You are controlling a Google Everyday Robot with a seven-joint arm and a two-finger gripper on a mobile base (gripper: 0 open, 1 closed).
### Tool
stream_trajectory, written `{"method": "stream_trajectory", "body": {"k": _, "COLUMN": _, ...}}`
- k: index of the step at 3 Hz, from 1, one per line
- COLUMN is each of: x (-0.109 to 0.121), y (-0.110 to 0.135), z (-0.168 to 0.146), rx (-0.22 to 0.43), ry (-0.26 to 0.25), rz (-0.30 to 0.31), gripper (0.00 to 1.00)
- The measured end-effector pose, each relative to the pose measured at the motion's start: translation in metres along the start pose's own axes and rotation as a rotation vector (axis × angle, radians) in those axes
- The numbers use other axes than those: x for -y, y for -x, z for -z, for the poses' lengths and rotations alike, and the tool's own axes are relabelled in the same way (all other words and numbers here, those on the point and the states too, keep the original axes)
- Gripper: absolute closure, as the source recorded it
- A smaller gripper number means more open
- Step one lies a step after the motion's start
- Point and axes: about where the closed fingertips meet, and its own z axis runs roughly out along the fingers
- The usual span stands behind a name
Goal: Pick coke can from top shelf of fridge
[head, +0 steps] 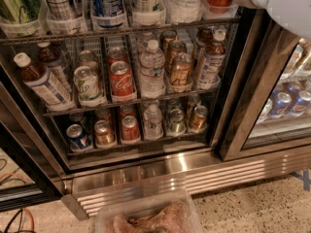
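Note:
The fridge (pixel 194 176) stands open in front of me, with a ribbed steel base. The top shelf (pixel 121 33) runs across the top of the view, fronted by clear cups that hold cans and bottles cut off by the frame edge. A red-orange can shows at the right end of that row. A red coke can (pixel 121 79) with white script stands one rack lower, in a lane between a green-white can and a water bottle. Only my white arm (pixel 284 4) shows, at the top right in front of the door frame. The gripper itself is out of view.
The lower racks hold gold-brown cans (pixel 181 69), bottles, and another red can (pixel 129 128). Blue Pepsi cans (pixel 286 103) stand behind the right door's glass. A clear plastic bin (pixel 146 217) sits on the floor before the base. Cables (pixel 14 220) lie at the lower left.

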Motion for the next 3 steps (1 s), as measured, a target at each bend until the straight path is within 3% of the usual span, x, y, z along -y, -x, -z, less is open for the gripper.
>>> {"method": "stream_trajectory", "body": {"k": 3, "x": 0.011, "y": 0.028, "z": 0.005, "rx": 0.017, "ry": -0.026, "rz": 0.032, "gripper": 1.00}}
